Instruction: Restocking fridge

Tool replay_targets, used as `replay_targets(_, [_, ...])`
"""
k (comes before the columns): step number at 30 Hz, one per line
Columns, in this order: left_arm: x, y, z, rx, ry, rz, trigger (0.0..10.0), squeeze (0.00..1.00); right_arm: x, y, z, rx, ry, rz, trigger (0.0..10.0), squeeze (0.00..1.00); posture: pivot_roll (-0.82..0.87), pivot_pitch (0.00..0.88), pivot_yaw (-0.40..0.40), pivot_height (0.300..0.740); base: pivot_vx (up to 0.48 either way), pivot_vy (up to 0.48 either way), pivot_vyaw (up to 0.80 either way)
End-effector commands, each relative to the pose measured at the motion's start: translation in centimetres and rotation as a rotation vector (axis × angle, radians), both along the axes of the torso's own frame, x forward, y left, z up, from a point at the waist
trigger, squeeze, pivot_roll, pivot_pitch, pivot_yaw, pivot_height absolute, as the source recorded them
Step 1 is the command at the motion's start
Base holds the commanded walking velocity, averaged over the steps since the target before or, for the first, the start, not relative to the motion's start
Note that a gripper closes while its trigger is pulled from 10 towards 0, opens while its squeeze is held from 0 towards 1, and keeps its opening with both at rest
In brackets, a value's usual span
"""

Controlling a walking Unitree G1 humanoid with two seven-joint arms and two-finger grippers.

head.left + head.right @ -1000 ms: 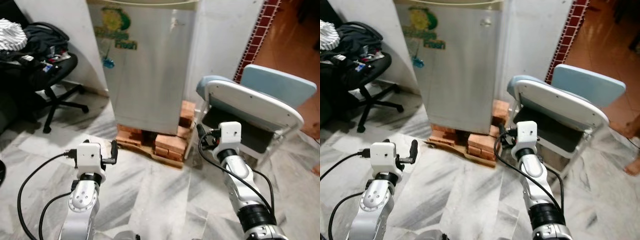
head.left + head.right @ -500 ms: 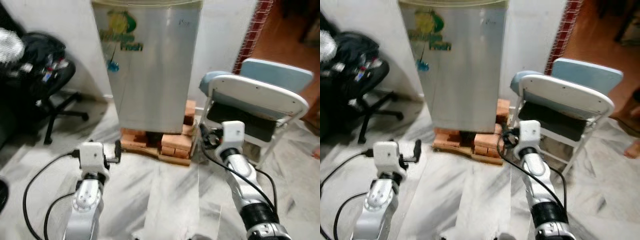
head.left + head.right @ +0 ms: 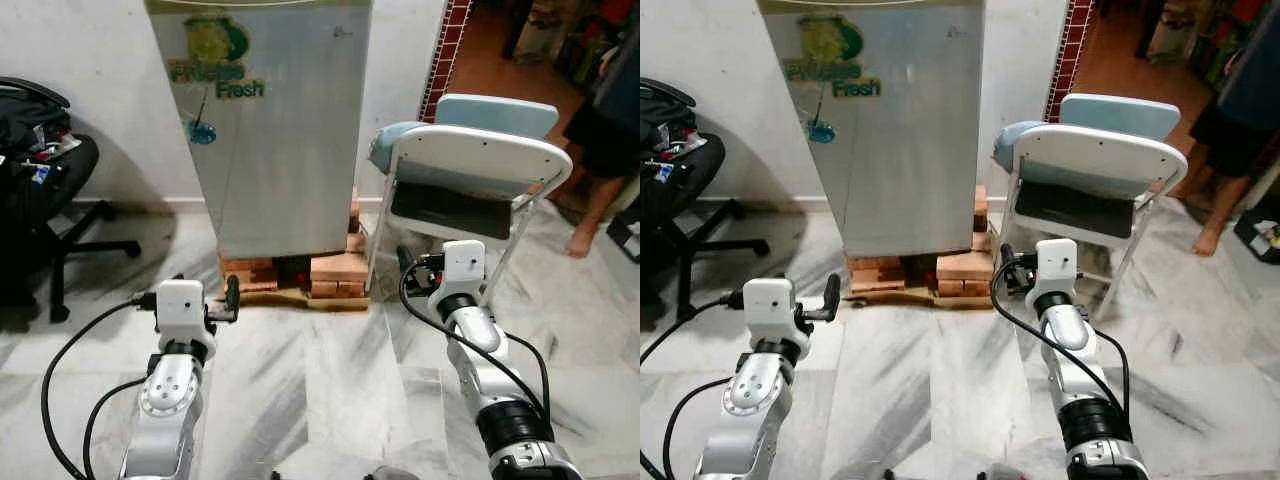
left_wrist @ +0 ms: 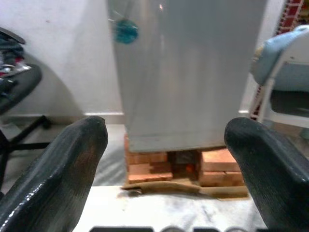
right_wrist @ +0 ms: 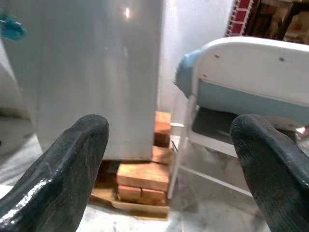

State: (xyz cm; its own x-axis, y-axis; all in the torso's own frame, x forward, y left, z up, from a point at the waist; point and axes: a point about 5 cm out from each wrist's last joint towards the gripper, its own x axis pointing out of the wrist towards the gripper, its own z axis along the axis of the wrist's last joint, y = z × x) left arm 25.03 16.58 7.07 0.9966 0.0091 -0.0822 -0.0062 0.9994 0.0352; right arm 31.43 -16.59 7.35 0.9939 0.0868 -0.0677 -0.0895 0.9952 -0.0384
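A silver fridge (image 3: 275, 140) with a green "Fresh" sticker stands against the wall ahead of me, door closed, raised on red bricks (image 3: 338, 270) and a board. My left gripper (image 3: 231, 298) is held low in front of the fridge's left corner, open, with nothing between its fingers (image 4: 72, 159). My right gripper (image 3: 404, 263) is held at the same height near the fridge's right corner, open and holding nothing; its fingers (image 5: 77, 154) frame the fridge side and a chair. Both are well short of the door.
White folding chairs with blue backs (image 3: 470, 165) stand close to the right of the fridge. A person's bare legs (image 3: 590, 200) are at the far right. A black office chair (image 3: 45, 190) piled with things is at the left. The floor is grey marble (image 3: 320, 380).
The whole view has shifted as I moved: the fridge now stands squarer before me, and a person has come into view at the right. Both arms keep the same pose.
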Motion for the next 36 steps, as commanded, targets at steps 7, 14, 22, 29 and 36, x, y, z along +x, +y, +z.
replay_targets(7, [0.11, 0.96, 0.65, 0.027, -0.026, 0.008, 10.0, 0.0, 0.57, 0.92, 0.49, 0.007, -0.004, 0.013, 10.0, 0.0, -0.01, 0.035, 0.039, 0.74, 0.0, 0.48, -0.25])
replay_targets(14, [-0.01, 1.27, 0.79, 0.015, -0.031, 0.003, 10.0, 0.0, 0.55, 0.97, 0.57, -0.003, -0.009, 0.012, 10.0, 0.0, -0.01, 0.04, 0.043, 0.74, 0.0, 0.48, -0.8])
replay_targets(22, [-0.43, 1.4, 0.83, 0.011, -0.052, 0.01, 10.0, 0.0, 0.1, 0.91, 0.17, -0.009, -0.002, 0.011, 10.0, 0.0, -0.01, 0.041, 0.046, 0.74, 0.0, 0.463, -0.8])
replay_targets(29, [-0.58, 1.39, 0.77, 0.006, -0.048, 0.001, 10.0, 0.0, -0.08, 0.93, 0.03, -0.01, 0.003, 0.008, 10.0, 0.0, -0.01, 0.042, 0.048, 0.74, 0.0, 0.418, -0.79])
replay_targets(36, [-0.57, 1.53, 0.69, 0.0, -0.039, 0.007, 10.0, 0.0, -0.12, 0.93, -0.08, -0.013, 0.006, 0.007, 10.0, 0.0, -0.01, 0.043, 0.048, 0.74, 0.104, 0.417, -0.77])
